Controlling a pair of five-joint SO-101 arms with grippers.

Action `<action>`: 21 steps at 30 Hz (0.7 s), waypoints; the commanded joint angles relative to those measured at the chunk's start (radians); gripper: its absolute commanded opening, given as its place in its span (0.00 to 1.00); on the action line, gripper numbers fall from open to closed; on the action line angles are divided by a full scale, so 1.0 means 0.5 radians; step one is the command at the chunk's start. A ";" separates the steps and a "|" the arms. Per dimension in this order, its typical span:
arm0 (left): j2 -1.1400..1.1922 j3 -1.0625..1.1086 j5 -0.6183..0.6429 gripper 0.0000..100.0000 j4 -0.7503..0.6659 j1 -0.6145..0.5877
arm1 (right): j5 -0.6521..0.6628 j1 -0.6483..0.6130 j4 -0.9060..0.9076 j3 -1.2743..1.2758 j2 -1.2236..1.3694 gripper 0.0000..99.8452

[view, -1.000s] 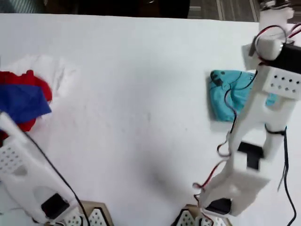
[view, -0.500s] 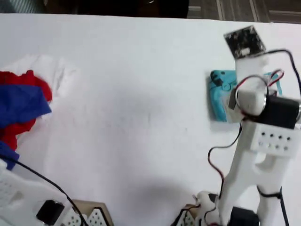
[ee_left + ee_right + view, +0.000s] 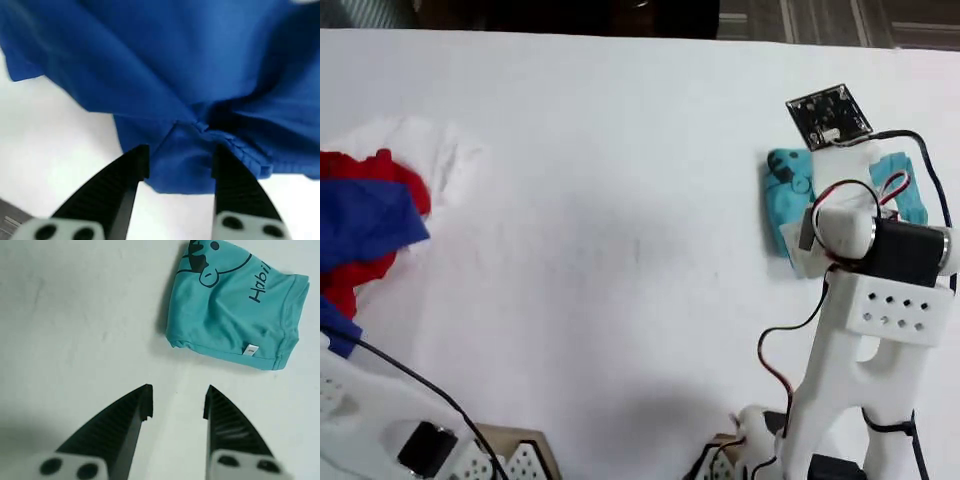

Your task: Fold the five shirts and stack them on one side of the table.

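A teal shirt lies folded on the worktop's right. A blue shirt, red shirt and white shirt sit heaped at the left, unfolded. The left tool gapes over the blue hem, and the right tool is open and empty.

Likely a robotics lab bench: plain white tabletop, white printed-plastic left arm and right arm with loose wires, dark plank floor beyond the tabletop's far edge.
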 commanded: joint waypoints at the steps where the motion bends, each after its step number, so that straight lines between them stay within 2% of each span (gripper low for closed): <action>1: 0.034 -0.014 0.071 0.23 -0.049 0.095 | 0.003 -0.017 0.044 -0.006 -0.084 0.17; 8: 0.310 -0.020 0.052 0.21 -0.276 0.114 | -0.015 -0.091 0.044 -0.006 -0.084 0.17; 11: 0.356 -0.066 0.031 0.01 -0.273 0.138 | -0.015 -0.143 0.044 -0.006 -0.084 0.17; 13: 0.347 -0.124 0.021 0.05 -0.203 0.175 | -0.018 -0.192 0.044 -0.006 -0.081 0.17; 17: 0.270 -0.385 0.028 0.03 0.086 0.298 | -0.120 -0.318 0.044 -0.003 -0.075 0.17; 21: 0.040 -0.508 0.064 0.03 0.098 0.408 | -0.224 -0.468 0.041 -0.003 -0.069 0.17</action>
